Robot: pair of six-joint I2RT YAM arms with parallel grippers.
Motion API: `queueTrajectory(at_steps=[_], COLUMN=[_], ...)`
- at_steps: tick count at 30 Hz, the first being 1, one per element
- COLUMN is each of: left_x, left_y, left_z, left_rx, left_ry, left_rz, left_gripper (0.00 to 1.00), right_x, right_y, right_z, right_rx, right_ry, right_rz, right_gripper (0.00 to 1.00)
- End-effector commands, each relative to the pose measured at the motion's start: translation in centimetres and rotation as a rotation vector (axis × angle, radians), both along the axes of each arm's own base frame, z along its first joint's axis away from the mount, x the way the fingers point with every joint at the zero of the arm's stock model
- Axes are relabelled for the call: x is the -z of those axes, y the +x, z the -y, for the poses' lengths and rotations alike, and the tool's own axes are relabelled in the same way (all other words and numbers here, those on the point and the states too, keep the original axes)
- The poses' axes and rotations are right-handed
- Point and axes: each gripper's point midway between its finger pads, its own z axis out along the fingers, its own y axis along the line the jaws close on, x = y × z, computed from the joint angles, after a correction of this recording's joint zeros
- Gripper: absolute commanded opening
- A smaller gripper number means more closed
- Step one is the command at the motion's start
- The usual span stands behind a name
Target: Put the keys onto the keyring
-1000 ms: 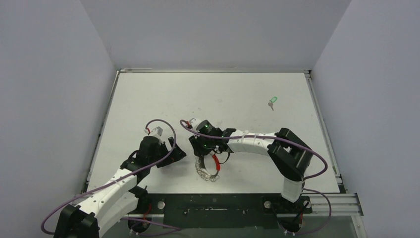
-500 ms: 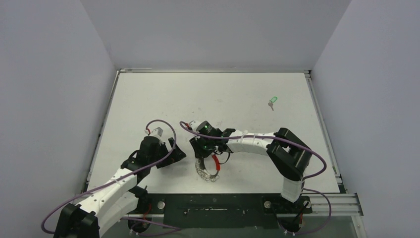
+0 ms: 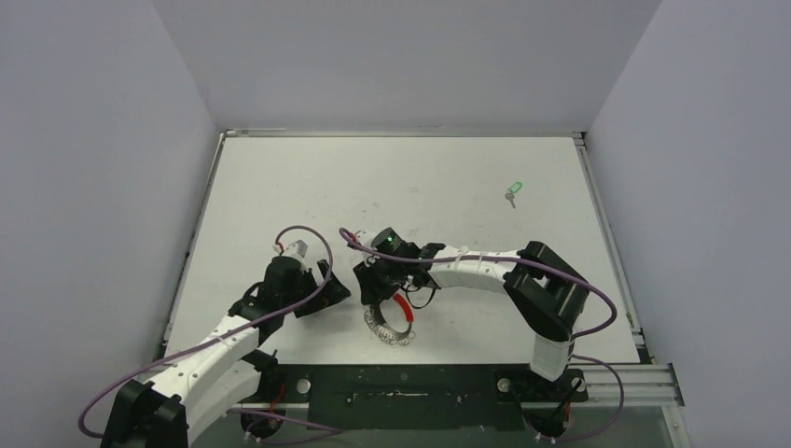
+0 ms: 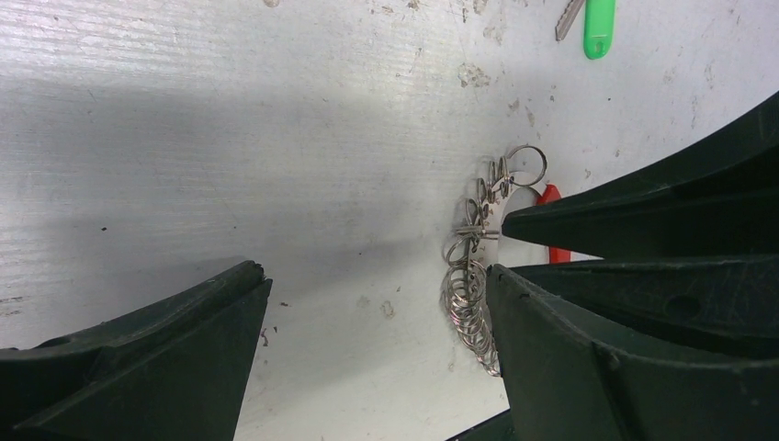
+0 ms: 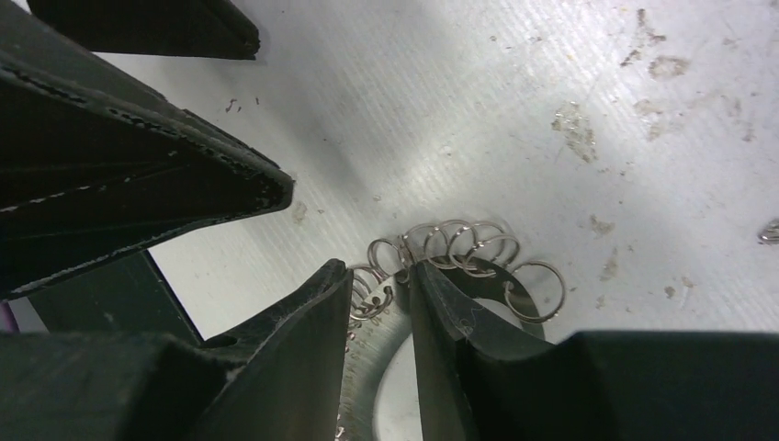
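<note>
The keyring (image 3: 390,326) lies near the table's front: a flat steel loop strung with small wire rings (image 5: 464,244), with a red segment (image 3: 403,307). My right gripper (image 3: 373,291) comes down on it. In the right wrist view its jaws (image 5: 381,268) stand narrow, one finger inside the loop and one outside, pressing on the band. My left gripper (image 3: 326,286) is open just left of it, and its fingers frame bare table (image 4: 375,273) beside the rings (image 4: 467,280). The keys (image 3: 512,192) with their green tag (image 4: 599,18) lie far off at the back right.
White walls enclose the table (image 3: 280,187) on three sides. Purple cables (image 3: 308,231) loop over both wrists. A black rail (image 3: 401,383) with the arm bases runs along the near edge. The right gripper's finger (image 4: 643,216) reaches in next to my left one.
The right gripper shifted slightly left and toward the near edge, and the keyring moved with it, settling a little rounder. The left arm barely moved. The keys stayed put.
</note>
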Motion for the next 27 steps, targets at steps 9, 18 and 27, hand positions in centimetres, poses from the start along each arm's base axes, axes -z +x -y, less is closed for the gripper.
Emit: queueTrajectory(at_steps=[9,18,27], left_x=[-1.1,-1.0,0.4], left_y=[0.8,2.6,3.3], left_z=[1.5,3.7,6.1], left_rx=[0.024,0.063,0.119], left_ry=[-0.080,-0.142,-0.210], left_rz=[0.022,0.006,-0.040], left_gripper=[0.76,0.58,0.23], right_x=[-3.0,-2.4,-1.2], right_y=[3.3,3.9,3.5], right_z=[1.0,0.5,-1.2], right_rx=[0.130,0.166,0.137], right_ry=[0.034,0.047,0.015], right_rz=[0.125,0.099,0.084], right_gripper=[0.29,0.17,0.12])
